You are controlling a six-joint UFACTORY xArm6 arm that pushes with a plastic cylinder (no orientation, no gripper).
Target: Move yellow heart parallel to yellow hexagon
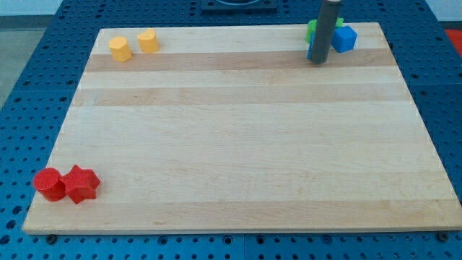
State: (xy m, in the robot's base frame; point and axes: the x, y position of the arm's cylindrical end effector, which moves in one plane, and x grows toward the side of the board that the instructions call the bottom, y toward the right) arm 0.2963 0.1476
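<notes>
Two yellow blocks sit side by side at the board's top left. The left one [120, 49] looks like the hexagon. The right one [148, 41], which looks like the heart, is slightly higher in the view and almost touches it. My tip [317, 62] rests on the board at the top right, far to the right of both yellow blocks. It stands just below and to the left of a green block [312, 29] and a blue block [345, 38], and the rod partly hides the green one.
A red round block [48, 183] and a red star [81, 183] touch each other at the bottom left corner. The wooden board [238, 144] lies on a blue perforated table.
</notes>
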